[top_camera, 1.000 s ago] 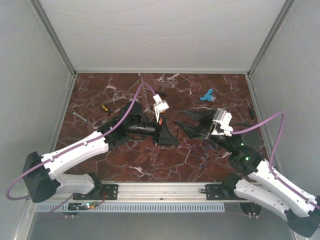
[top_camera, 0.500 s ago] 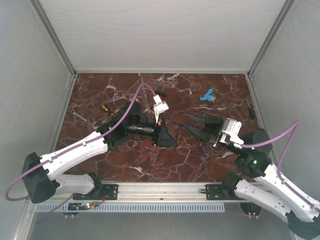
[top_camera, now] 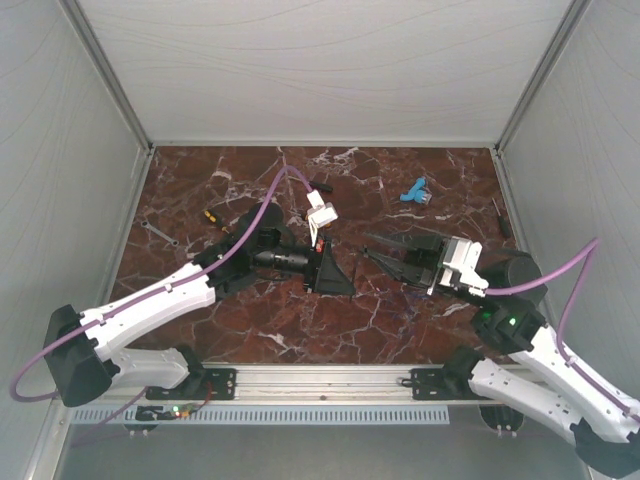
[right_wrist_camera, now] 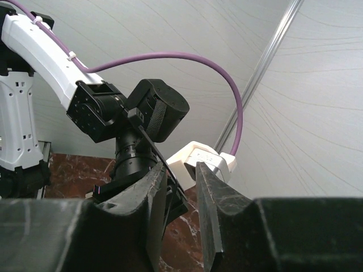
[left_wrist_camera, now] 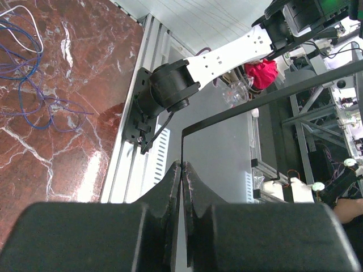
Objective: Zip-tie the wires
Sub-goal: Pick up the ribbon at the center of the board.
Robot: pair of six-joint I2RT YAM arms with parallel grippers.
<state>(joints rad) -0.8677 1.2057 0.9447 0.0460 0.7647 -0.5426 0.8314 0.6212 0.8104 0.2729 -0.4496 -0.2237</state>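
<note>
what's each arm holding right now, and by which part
The left gripper pinches a thin black zip tie near one end. The right gripper has its fingers apart, with nothing between them.

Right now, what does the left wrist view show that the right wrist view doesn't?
Only the left wrist view: the wires looped on the table, and the left gripper shut on a thin black strip. Only the right wrist view: the right gripper, jaws apart, facing the left arm and its lilac cable. Both: the red marble table.
</note>
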